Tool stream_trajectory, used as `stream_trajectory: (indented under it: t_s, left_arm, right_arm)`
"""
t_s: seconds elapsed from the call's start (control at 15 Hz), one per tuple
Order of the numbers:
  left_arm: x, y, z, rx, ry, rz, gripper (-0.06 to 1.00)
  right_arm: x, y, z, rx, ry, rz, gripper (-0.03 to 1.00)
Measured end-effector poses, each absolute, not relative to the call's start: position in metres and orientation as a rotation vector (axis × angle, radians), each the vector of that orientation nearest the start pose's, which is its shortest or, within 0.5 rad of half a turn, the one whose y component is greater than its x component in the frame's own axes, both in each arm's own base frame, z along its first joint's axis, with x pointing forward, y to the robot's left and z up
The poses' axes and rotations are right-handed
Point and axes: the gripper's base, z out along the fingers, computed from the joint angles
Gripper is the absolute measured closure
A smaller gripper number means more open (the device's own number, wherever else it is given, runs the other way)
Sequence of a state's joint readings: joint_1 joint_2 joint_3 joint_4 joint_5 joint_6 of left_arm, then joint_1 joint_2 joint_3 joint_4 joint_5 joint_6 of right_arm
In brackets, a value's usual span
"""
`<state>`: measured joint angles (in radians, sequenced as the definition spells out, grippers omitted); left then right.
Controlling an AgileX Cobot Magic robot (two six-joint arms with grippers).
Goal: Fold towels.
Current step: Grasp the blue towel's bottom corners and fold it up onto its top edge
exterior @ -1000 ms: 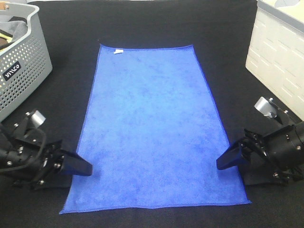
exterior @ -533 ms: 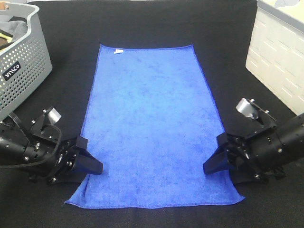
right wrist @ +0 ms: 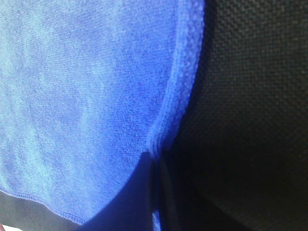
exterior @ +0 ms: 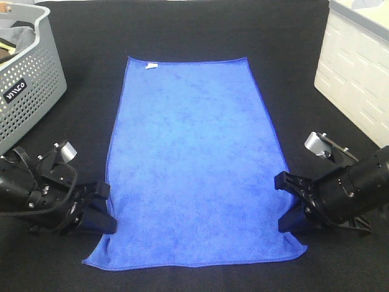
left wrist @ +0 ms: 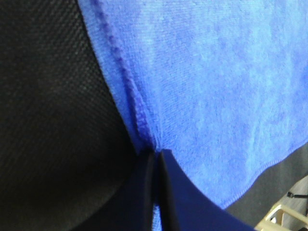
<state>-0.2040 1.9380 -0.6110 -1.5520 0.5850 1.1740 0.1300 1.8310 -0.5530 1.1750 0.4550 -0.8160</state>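
Where they close, left claw (left wrist: 155,158) and right claw (right wrist: 154,158) pinch the towel (exterior: 194,158).

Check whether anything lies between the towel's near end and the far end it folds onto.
Nothing visible. The left hand and right hand are shut on the towel by its side hems, and its top is bare to the far edge. The grey basket and white crate stand aside.

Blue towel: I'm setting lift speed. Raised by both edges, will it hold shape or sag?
Probably floppy: the blue towel puckers where the left gripper and right gripper pinch its edges, so the middle should sag. Likely light: thin, flat cloth. Fuzzy pile looks grippy, not slippery.
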Motion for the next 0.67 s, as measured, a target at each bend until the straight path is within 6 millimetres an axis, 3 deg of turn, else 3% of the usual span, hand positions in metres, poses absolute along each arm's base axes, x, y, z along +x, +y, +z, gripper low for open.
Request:
stream_trajectory:
  t_s: [0.33,0.67]
  left_arm:
    - [0.229,-0.096,0.102,-0.032,2.9,-0.878,0.94]
    - [0.183,-0.086,0.111,-0.044,2.94,-0.875,0.94]
  right_arm:
    - [0.223,0.068,0.106,0.19,2.96,0.709,0.97]
    - [0.178,0.063,0.11,0.217,3.014,0.715,0.97]
